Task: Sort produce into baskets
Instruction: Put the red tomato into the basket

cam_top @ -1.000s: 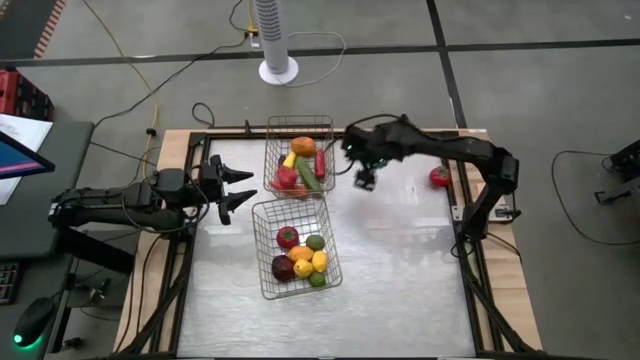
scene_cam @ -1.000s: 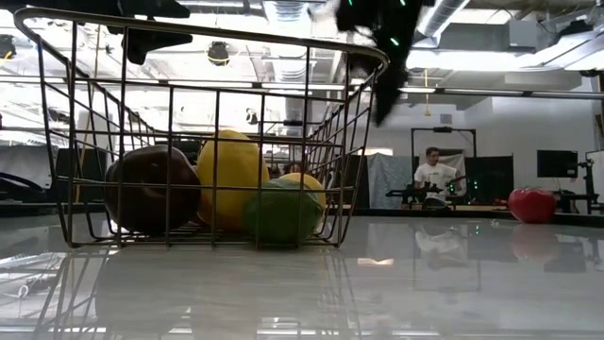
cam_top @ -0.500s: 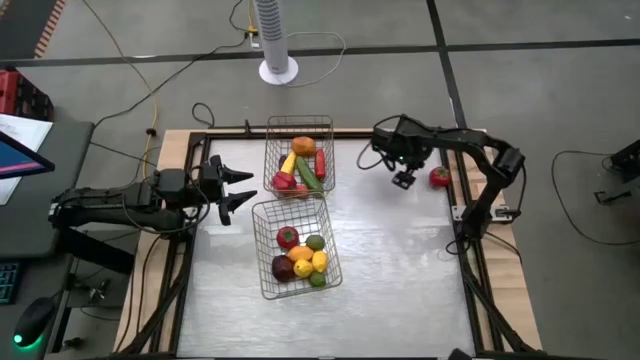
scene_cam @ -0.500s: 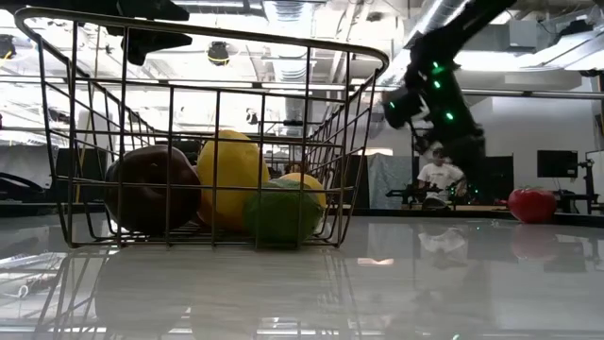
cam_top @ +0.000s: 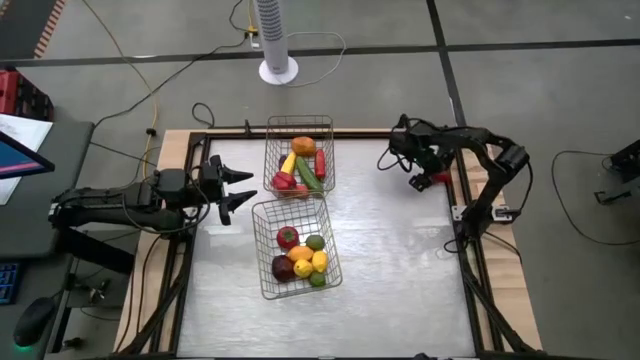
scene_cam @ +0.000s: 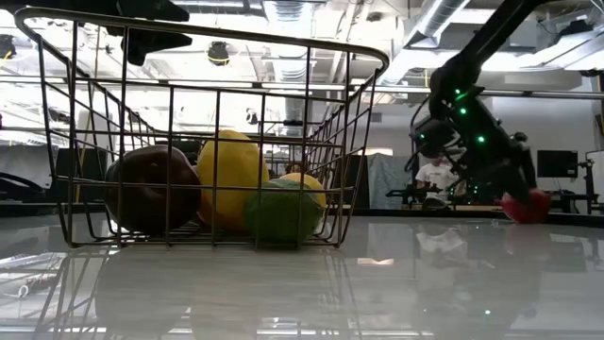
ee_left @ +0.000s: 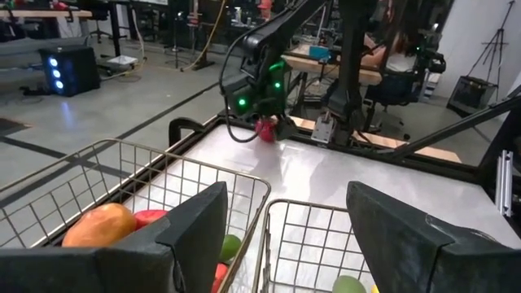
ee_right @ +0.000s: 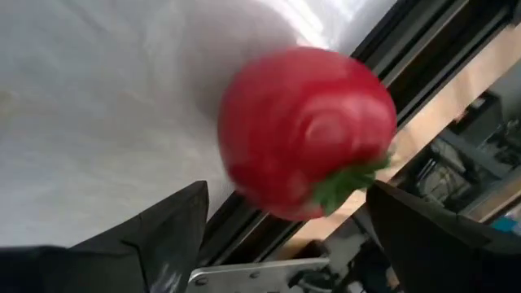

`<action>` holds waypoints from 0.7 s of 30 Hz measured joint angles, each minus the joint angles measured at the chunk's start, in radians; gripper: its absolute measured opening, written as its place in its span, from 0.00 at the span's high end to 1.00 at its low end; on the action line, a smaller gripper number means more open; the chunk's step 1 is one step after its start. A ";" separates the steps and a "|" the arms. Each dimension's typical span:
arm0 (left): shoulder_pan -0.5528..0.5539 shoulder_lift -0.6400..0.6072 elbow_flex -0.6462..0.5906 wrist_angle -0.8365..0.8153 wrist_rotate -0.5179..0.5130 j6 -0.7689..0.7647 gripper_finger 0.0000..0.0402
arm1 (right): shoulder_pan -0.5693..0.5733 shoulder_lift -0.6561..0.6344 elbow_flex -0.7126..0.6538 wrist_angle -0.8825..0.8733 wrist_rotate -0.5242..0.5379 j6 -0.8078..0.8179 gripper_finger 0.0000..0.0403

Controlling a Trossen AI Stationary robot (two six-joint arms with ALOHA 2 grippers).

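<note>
Two wire baskets stand mid-table. The far one [cam_top: 270, 150] holds orange, yellow, red and green produce; the near one [cam_top: 262, 272] holds red, green, yellow, orange and dark pieces. A lone red round fruit with a green stalk [ee_right: 305, 130] rests on the table by the right frame rail [cam_top: 441, 179]. My right gripper [ee_right: 285, 236] hangs open and tilted down over it, a finger on either side with gaps showing [cam_top: 425, 182] [scene_cam: 514, 200]. My left gripper [cam_top: 240, 188] [ee_left: 289, 236] waits open and level, left of the baskets.
The table's dark frame rail [cam_top: 462, 205] runs right behind the red fruit. A white fan stand [cam_top: 278, 68] and cables lie beyond the far edge. Bare tabletop [cam_top: 400, 260] stretches from the baskets to the right rail.
My right gripper has swung from beside the far basket toward the table's right edge, sinking and tipping nose-down until it hangs over the red fruit. Its fingers have stayed open. The fruit and the baskets have not moved.
</note>
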 joint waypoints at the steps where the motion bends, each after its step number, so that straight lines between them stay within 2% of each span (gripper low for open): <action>1: 0.000 0.000 0.000 -0.001 0.000 0.000 0.40 | -0.005 0.000 -0.012 0.003 -0.010 0.009 0.10; 5: 0.000 0.000 0.000 -0.001 0.000 0.000 0.40 | -0.014 0.000 -0.049 0.019 -0.013 0.009 0.11; 13: 0.000 0.000 0.000 -0.001 0.000 -0.001 0.40 | -0.017 -0.002 -0.083 0.192 0.004 -0.091 0.16; 21: 0.000 0.000 0.000 -0.001 0.000 0.002 0.40 | -0.010 -0.002 -0.082 0.251 0.053 -0.215 0.20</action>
